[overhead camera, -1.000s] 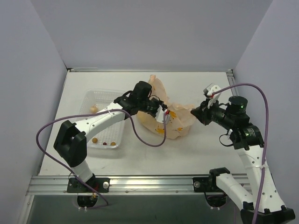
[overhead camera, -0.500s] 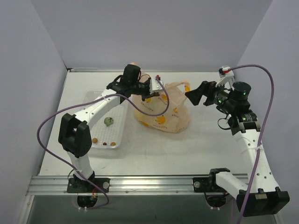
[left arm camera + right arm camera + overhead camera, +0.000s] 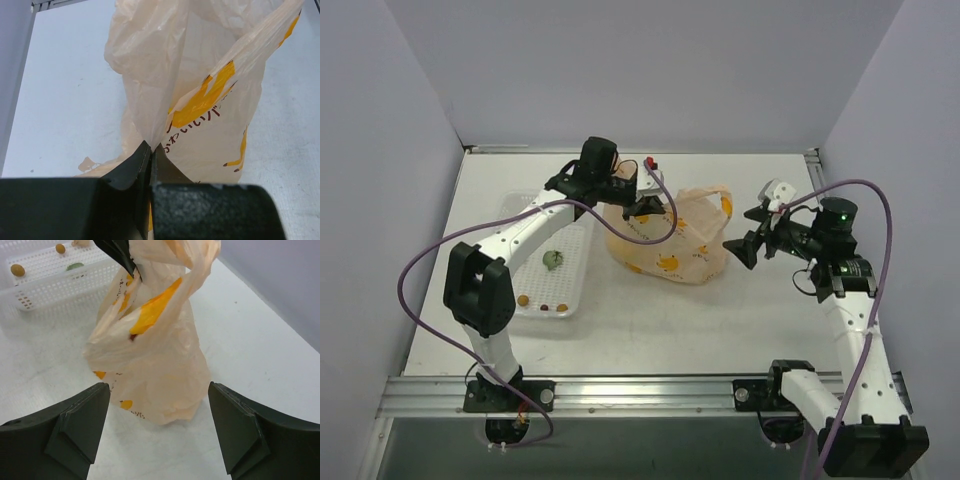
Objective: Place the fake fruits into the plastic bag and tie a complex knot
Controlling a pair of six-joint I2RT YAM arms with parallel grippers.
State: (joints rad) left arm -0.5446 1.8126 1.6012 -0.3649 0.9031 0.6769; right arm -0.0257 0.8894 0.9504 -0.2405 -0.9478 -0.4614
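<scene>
Bag [image 3: 165,65] seemingly in left tool [image 3: 150,149]

Table [image 3: 650,320]: plastic bag [image 3: 665,245] stands upright at centre, between the two arms. Tray [image 3: 535,280] lies flat to the left of the bag, just beside it. Inside it: leafy piece [image 3: 553,260] about midway; nut-like bits [image 3: 523,299] along the near edge. Left gripper [image 3: 150,147] sits at the bag's far-left top, clamped on its film. Right gripper [image 3: 738,250] is near the bag's right side, jaws spread. Bag contents: not discernible through the film.
</scene>
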